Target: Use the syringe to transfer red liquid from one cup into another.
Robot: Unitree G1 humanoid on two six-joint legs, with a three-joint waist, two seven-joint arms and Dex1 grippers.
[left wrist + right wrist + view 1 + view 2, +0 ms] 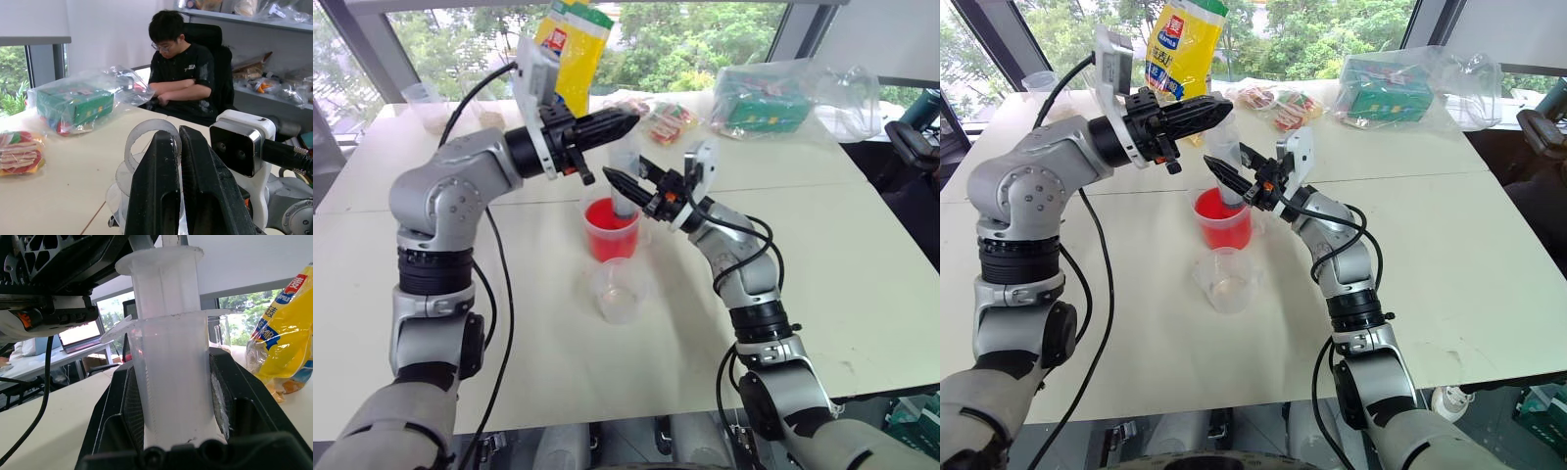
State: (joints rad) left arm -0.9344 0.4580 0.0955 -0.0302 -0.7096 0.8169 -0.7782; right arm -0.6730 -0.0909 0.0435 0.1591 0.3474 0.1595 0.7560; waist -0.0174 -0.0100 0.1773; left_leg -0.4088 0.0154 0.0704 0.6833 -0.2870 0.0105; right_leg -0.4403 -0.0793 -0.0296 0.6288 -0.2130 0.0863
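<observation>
White table (862, 284) by a window; a person sits beyond it.

Item 1, syringe (1225, 157): upright, tip down in the red cup (1224, 227). Barrel clamped between the jaws of the right gripper (1226, 174); in the right wrist view the barrel (171, 391) sits squarely between both pads, flange just above them.

Item 2, left gripper (1197, 112): jaws closed on the plunger top, directly above the right jaws; the plunger's ring shows behind its fingers (161, 186) in the left wrist view.

Item 3, clear cup (1226, 282): below and nearer than the right jaws, just beside the red cup, seemingly empty.

Item 4, clutter well beyond both jaws: yellow bag (1180, 44), bagged green box (1386, 90), snack packets (1273, 103).

Step judged: drawing liquid (605, 215) up. Advice: pull the plunger straight along the barrel's axis, slowly; hold the right jaws fixed so the tip remains submerged; avoid side load that could tip the red cup. Fill level inside the barrel cannot be read.
</observation>
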